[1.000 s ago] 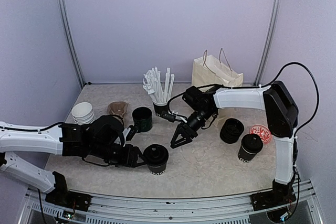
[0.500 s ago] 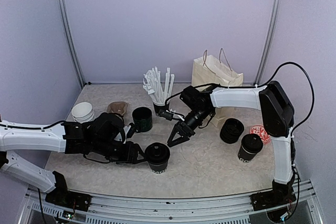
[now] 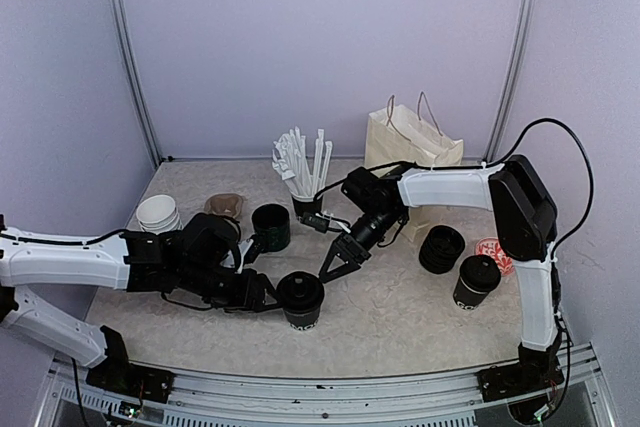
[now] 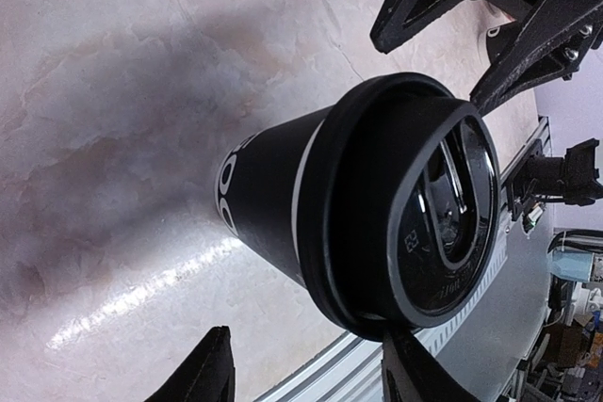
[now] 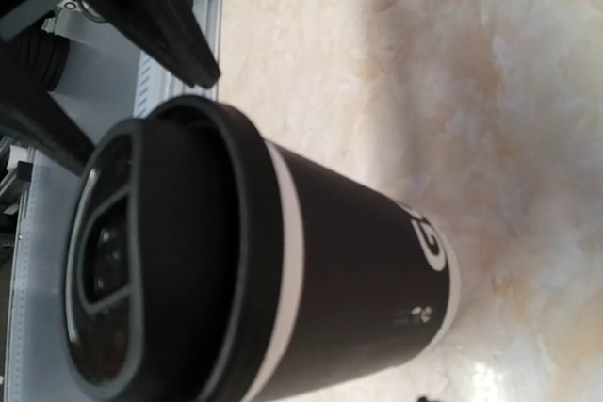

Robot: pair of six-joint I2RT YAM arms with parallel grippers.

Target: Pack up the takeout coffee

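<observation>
A lidded black takeout coffee cup [image 3: 299, 299] stands upright near the table's front middle. My left gripper [image 3: 264, 296] is open just left of it. In the left wrist view the cup [image 4: 268, 204] and its lid [image 4: 424, 218] lie ahead of my spread fingertips [image 4: 212, 369], one tip close under the lid's rim. My right gripper [image 3: 335, 265] is open just behind and right of the cup, apart from it. The cup [image 5: 349, 280] fills the right wrist view. A second lidded cup [image 3: 477, 282] stands at the right.
A stack of black lids [image 3: 441, 248] and a red-patterned disc [image 3: 496, 252] lie at the right. A paper bag [image 3: 405, 142] stands at the back. A cup of white straws [image 3: 303, 187], a dark mug [image 3: 270, 227], white bowls [image 3: 158, 215] and a brown holder [image 3: 225, 207] sit behind.
My right gripper has come slightly to the left, closer to the front cup. The left gripper has edged in at the cup's side. The cup has shifted slightly to the right and towards the back.
</observation>
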